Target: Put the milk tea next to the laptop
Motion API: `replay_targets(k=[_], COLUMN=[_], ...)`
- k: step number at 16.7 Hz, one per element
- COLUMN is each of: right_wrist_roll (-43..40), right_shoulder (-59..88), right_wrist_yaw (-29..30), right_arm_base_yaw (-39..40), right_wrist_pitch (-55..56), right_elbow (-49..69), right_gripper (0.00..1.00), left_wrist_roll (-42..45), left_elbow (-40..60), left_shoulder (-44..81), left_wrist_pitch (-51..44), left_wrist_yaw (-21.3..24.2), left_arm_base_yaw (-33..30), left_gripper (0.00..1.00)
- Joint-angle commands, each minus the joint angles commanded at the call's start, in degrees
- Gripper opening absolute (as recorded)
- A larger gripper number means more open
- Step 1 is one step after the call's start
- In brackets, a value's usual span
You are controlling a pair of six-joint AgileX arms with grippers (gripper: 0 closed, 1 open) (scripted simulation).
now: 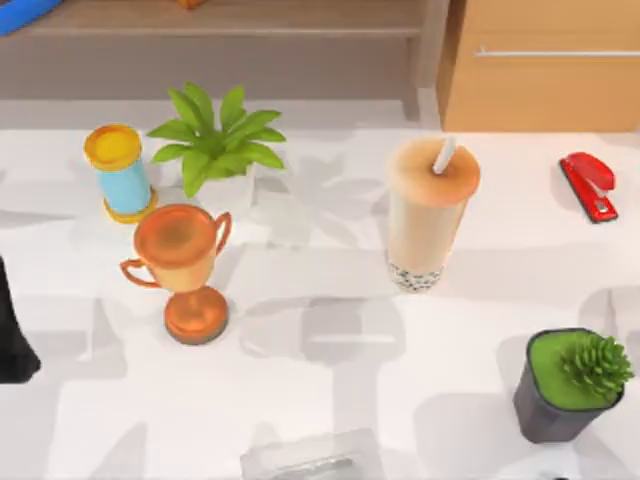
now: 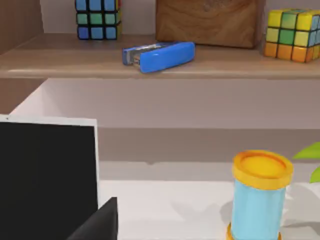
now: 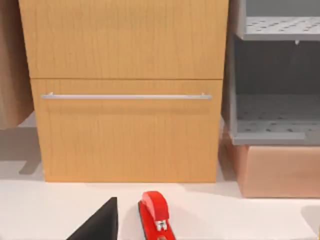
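Upright — milk tea (image 1: 428, 212), pearls inside

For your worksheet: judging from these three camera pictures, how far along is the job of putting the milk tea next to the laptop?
Done: nothing yet. The milk tea stands upright on the white table, right of centre, with no gripper on it.
In hand: nothing is being held.
Left: the whole job. The laptop is at the table's far left edge, with the trophy between it and the cup, so the cup must still be grasped, carried leftward and set down beside it.
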Motion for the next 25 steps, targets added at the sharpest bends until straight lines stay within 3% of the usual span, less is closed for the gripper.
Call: replay_targets(k=[4,9,25], right_wrist_roll=[0.0,0.0,0.0], right_shoulder=[0.0,0.0,0.0], right_wrist_yaw=[0.0,0.0,0.0], right_arm_base_yaw=[0.0,0.0,0.0], right_wrist_pitch=[0.0,0.0,0.0], right_elbow=[0.0,0.0,0.0], right_gripper=[1.0,1.0,1.0], left_wrist_roll=[-0.5,-4.6,-28.6], left_elbow=[1.0,8.5,52.4], left_shoulder=[1.7,15.3,94.0], left_wrist_pitch=[0.2,1.7,10.6], left_wrist_yaw=[-0.9,-8.3,-50.9], left_arm_base_yaw=[-1.1,-9.3,-57.5], left_gripper=[1.0,1.0,1.0])
